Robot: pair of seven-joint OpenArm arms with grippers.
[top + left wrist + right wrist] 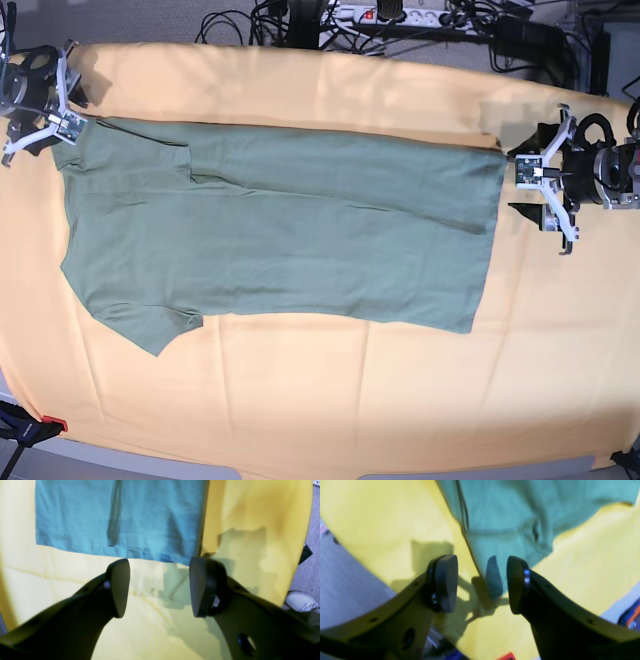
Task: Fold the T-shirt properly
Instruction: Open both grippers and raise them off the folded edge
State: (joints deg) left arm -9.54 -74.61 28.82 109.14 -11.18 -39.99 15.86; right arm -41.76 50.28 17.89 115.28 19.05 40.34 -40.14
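— Fingers (pixel 120 587) of the left end effector (pixel 159 587) are filling the near part of its wrist view, gaping wide with nothing between them, hovering just off the shirt (pixel 280 235) hem.

— And the right end effector (pixel 482 583)?

— Also spread wide and empty, sitting over a corner of the shirt at the far left of the surface (pixel 330 400). The shirt is lying flat, already doubled lengthwise by the look of it, stretching left to right across the yellow cloth (pixel 300 90).

— What could be going wrong?

— I'm thinking a pinch could be catching the cloth along with the hem, or only the top layer, so the fold would be dragging crooked.

— Room to move?

— Plenty of bare cloth is showing near the camera; the far edge is running close to cables (pixel 420 20), and both end effectors are working near the side edges.
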